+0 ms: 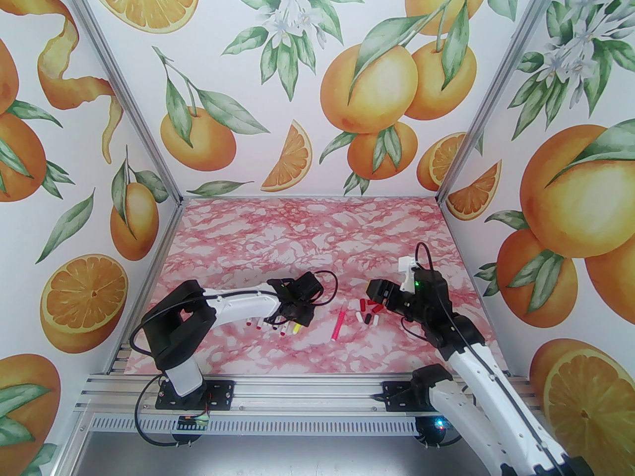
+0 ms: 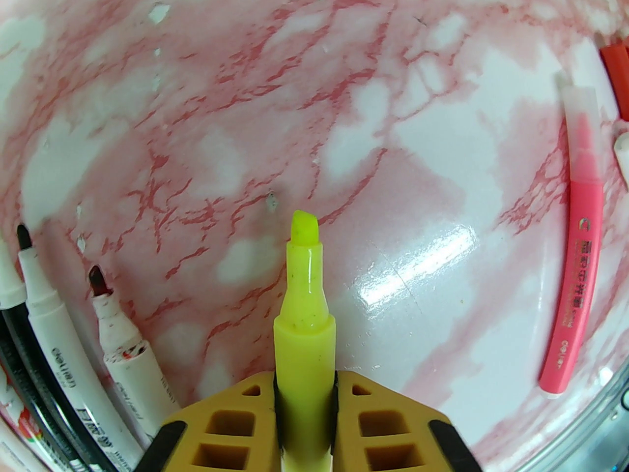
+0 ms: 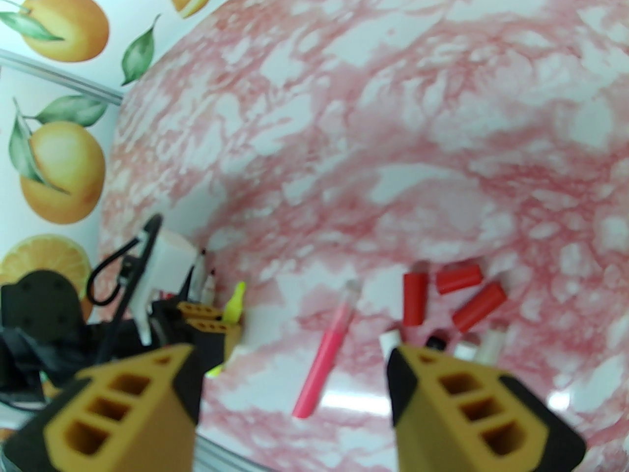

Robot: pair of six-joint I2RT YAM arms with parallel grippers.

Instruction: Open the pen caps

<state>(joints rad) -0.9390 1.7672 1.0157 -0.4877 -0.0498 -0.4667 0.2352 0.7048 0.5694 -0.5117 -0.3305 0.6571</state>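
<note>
The fingers (image 2: 231,421) of the left gripper (image 2: 304,379), ochre and ribbed, sit at the bottom centre of the left wrist view. They are closed against both sides of a yellow highlighter (image 2: 304,322), whose bare chisel tip points up the frame.

The loose pen caps (image 3: 414,298) lie well away from that grip, at the lower right of the right wrist view. Three are red, with white, black and clear ones in a row just below them. They lie just beyond the right-hand finger (image 3: 467,411) of the right gripper (image 3: 290,354), whose two fingers are spread wide apart, released, above the table.

One clear cap (image 2: 580,103) is still on the pink highlighter (image 2: 580,283), which lies flat along the right edge of the left wrist view, apart from the yellow one. At the lower left of that view, white markers (image 2: 123,342) with bare dark tips lie side by side next to the left finger.

From the top camera, the left gripper (image 1: 296,321) is at lower centre-left over the markers. The pink highlighter (image 1: 339,326) lies in the middle. The caps (image 1: 369,313) cluster just below the right gripper (image 1: 369,301). All rest on a pink marbled table (image 1: 297,236).
</note>
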